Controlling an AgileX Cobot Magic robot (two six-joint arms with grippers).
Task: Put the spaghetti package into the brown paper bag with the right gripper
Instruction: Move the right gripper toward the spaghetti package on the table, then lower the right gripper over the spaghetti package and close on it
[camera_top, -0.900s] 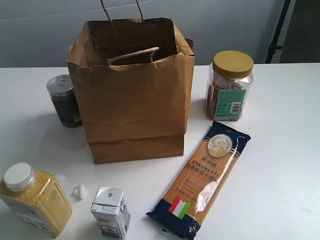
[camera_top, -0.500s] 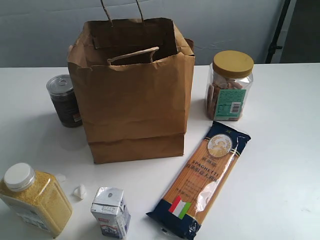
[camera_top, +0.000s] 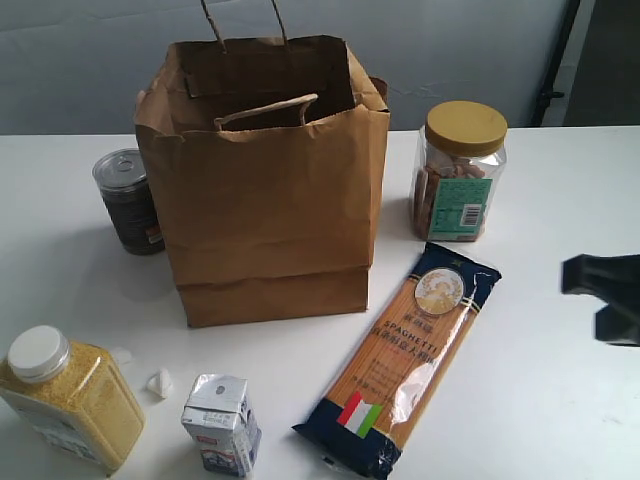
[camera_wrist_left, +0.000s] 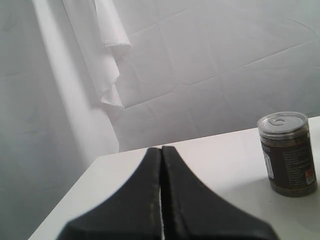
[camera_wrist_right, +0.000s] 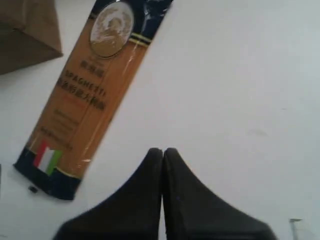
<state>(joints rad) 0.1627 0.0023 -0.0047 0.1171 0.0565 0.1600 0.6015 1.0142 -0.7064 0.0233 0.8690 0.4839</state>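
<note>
The spaghetti package (camera_top: 405, 357) lies flat on the white table, slanting from near the jar down toward the front edge; it also shows in the right wrist view (camera_wrist_right: 95, 90). Behind it to the left stands the brown paper bag (camera_top: 265, 190), open at the top, its corner visible in the right wrist view (camera_wrist_right: 25, 30). My right gripper (camera_top: 575, 275) pokes in from the right edge, to the right of the package, apart from it. Its fingers (camera_wrist_right: 162, 151) are shut on nothing above bare table. My left gripper (camera_wrist_left: 161, 149) is shut and empty, out of the exterior view.
A clear jar with a yellow lid (camera_top: 460, 172) stands right of the bag. A dark can (camera_top: 128, 200) sits left of the bag, also seen in the left wrist view (camera_wrist_left: 287, 152). A yellow-grain bottle (camera_top: 70, 395) and a small carton (camera_top: 222, 425) stand near the front left.
My right gripper has come into the exterior view from the right edge; before it was out of sight. Nothing on the table has moved.
</note>
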